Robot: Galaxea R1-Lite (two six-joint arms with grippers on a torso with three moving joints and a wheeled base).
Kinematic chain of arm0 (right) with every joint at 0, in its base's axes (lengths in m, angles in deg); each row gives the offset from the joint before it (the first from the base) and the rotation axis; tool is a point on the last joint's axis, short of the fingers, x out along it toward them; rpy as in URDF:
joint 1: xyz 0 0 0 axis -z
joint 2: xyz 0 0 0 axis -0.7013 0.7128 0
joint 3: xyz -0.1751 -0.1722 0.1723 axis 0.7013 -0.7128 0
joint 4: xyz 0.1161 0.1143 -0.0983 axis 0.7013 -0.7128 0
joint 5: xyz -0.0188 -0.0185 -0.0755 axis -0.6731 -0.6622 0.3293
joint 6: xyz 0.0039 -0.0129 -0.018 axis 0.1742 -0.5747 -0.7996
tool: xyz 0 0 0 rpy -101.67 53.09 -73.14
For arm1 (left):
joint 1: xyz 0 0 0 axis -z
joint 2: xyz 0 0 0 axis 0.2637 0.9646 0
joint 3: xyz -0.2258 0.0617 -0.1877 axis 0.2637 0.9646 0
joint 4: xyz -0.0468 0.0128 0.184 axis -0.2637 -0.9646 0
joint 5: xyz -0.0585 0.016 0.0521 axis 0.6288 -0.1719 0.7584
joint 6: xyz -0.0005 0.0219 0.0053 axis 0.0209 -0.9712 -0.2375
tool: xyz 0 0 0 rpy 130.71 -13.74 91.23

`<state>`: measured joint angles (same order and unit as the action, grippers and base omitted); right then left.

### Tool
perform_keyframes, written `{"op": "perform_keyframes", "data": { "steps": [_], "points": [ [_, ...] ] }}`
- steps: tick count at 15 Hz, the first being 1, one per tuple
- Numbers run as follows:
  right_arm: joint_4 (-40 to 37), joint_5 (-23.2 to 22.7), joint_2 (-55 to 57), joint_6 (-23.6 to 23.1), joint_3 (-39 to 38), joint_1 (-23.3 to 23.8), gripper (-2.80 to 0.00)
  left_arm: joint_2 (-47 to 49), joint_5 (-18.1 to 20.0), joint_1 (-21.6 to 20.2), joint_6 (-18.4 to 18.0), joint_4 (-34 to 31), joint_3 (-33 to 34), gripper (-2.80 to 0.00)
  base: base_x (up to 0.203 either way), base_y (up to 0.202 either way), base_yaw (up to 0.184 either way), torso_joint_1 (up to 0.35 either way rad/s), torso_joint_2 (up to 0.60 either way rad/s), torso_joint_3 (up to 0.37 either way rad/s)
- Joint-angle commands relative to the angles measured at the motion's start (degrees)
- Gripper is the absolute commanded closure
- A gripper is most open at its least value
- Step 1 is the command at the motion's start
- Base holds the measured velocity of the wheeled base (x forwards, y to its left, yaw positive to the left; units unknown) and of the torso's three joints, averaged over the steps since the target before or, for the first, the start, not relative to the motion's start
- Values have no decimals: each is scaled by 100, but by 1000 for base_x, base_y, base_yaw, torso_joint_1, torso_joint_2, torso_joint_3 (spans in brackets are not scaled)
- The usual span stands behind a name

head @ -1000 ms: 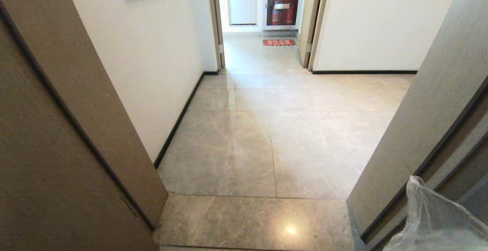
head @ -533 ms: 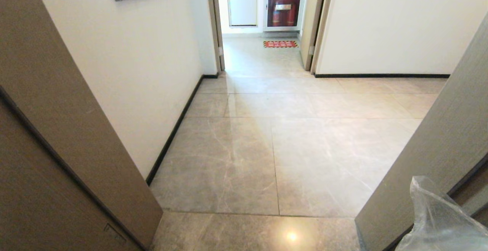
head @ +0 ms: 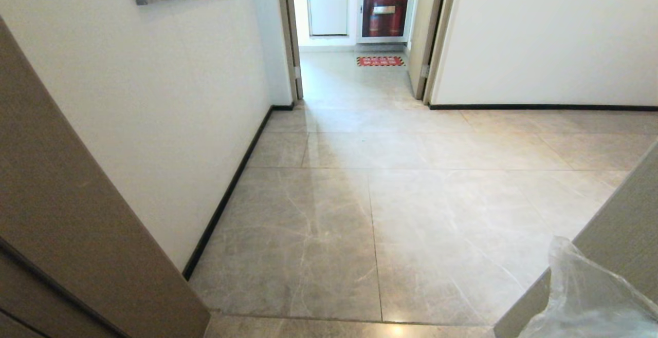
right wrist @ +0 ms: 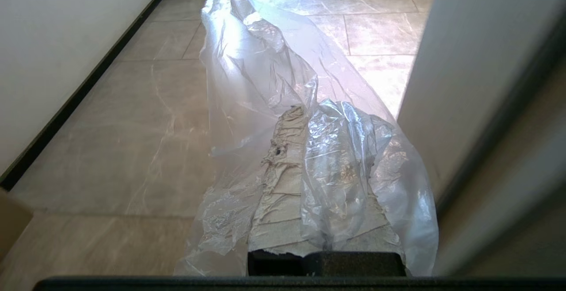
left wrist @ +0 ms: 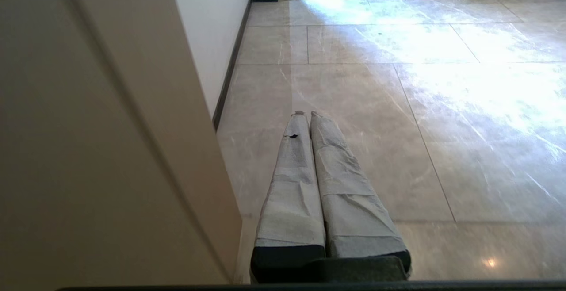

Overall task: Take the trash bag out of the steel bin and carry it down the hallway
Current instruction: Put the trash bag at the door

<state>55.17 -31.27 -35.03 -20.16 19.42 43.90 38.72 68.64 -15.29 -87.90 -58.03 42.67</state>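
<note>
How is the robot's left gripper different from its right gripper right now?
The left gripper carries nothing, while the right gripper is shut on the trash bag. The left gripper's fingers are free of plastic, but the right gripper's fingers are partly draped in crinkly clear plastic. A brown door panel stands close beside the left gripper; a grey one stands beside the right. Both are shut, wrapped in pale covering, and point out over the glossy floor tiles.

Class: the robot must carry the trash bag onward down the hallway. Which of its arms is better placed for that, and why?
The right. The right gripper is shut on the trash bag, which drapes over its fingers. The left gripper is shut on nothing, pointing at bare hallway tiles.
</note>
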Motion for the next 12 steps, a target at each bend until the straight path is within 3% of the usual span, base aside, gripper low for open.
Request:
{"op": "perform_keyframes", "data": {
  "steps": [1,12],
  "points": [
    [2,3,6,-2,-9,2,0,0,0,0,3,1,0,0,196,0,1,2,2,2],
    [2,3,6,-2,-9,1,0,0,0,0,3,1,0,0,190,0,1,1,0,2]
  ]
}}
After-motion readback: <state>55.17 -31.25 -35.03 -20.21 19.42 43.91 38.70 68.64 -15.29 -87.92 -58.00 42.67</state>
